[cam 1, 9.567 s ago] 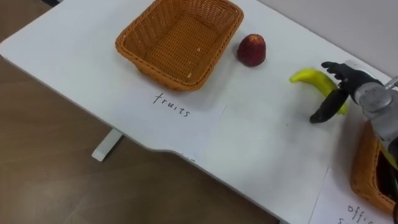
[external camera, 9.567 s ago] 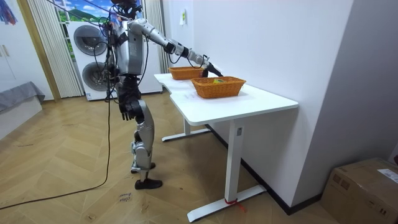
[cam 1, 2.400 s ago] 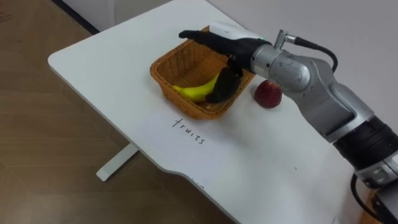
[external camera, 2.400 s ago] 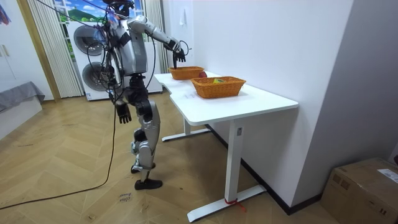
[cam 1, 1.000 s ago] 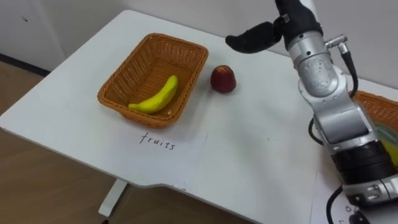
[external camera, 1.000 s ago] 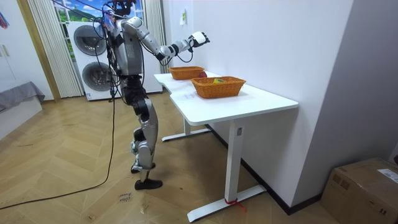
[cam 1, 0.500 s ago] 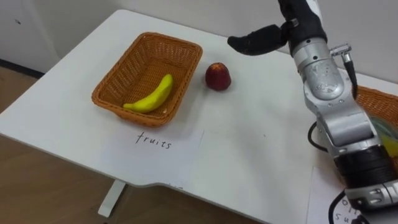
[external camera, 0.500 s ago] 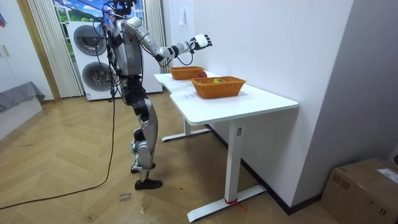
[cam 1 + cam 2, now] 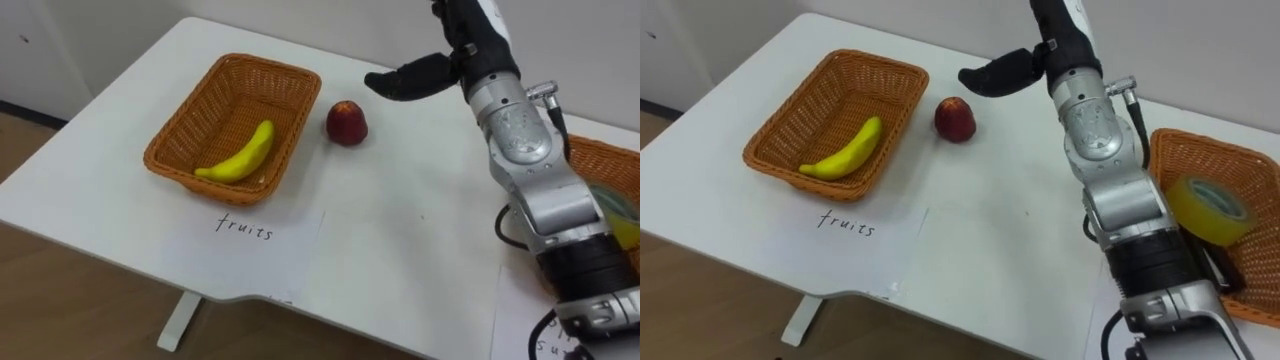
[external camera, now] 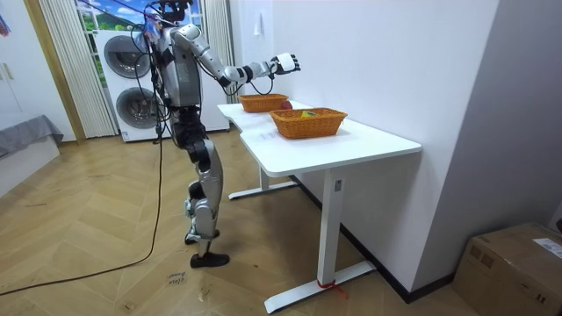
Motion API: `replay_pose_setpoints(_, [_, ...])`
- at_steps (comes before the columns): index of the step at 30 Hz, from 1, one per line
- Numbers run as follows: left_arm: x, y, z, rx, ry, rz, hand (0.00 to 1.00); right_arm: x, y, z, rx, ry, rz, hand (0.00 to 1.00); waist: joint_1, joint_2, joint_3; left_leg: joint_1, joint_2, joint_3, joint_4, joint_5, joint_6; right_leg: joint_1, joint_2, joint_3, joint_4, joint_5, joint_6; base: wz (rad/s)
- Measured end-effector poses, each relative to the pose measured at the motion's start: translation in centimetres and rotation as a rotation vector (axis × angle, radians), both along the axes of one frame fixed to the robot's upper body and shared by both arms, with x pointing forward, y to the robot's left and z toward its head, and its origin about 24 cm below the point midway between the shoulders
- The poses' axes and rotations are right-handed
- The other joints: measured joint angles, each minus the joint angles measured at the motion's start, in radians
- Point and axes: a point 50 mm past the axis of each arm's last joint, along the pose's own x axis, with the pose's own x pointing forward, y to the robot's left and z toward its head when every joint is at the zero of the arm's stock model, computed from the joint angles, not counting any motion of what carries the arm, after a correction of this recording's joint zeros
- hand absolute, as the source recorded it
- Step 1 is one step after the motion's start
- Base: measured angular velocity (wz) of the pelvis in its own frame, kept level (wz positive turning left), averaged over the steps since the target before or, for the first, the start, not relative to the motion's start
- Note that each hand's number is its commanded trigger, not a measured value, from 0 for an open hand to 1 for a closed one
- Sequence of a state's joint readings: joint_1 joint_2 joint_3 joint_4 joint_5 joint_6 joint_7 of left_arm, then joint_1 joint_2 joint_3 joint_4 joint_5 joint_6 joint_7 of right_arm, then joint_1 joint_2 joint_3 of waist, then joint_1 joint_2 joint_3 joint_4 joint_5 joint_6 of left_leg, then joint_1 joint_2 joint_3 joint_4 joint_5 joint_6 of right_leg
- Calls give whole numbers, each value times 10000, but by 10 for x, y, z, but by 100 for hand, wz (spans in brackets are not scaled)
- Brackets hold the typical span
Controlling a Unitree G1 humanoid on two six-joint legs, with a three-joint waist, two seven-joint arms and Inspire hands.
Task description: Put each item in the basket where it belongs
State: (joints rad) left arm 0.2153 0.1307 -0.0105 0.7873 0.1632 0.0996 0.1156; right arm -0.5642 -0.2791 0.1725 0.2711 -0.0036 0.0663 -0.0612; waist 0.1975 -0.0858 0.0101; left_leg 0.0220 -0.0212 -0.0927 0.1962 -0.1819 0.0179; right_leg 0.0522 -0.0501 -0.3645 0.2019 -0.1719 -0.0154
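A yellow banana (image 9: 237,155) lies inside the wicker fruit basket (image 9: 180,115) at the table's left. A red apple (image 9: 346,122) stands on the table just right of that basket. My right hand (image 9: 470,40) hangs in the air above and to the right of the apple, open, its dark fingers (image 9: 405,80) stretched toward the left with nothing in them. A second wicker basket (image 9: 1200,140) at the right edge holds a roll of yellow tape (image 9: 1207,208). In the room view I stand at the table's front side with the right hand (image 10: 285,63) raised over it.
A paper label (image 9: 250,235) with handwriting lies in front of the fruit basket. The white table (image 9: 400,250) is bare between the two baskets except for the apple. Its front edge runs close below the label, with wooden floor beyond.
My right hand carried the banana from the table's right side into the fruit basket and let it go. It then rose and drew back right, above the apple.
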Motion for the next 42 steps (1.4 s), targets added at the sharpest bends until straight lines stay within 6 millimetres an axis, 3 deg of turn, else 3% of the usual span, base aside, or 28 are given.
replay_pose_setpoints(25, [-4,0,-1,-198,45,437,0,4,-7,-24,153,1232,56,0,73,-1,-19,20,-11,21,-58,4,3,4,-7,-41,-18,0,1,0])
replay_pose_setpoints(42, [-27,5,-4,88,613,822,0,4,-6,-48,134,2491,176,0,134,61,7,35,-17,-64,-58,3,1,187,-3,-221,-158,3,6,2])
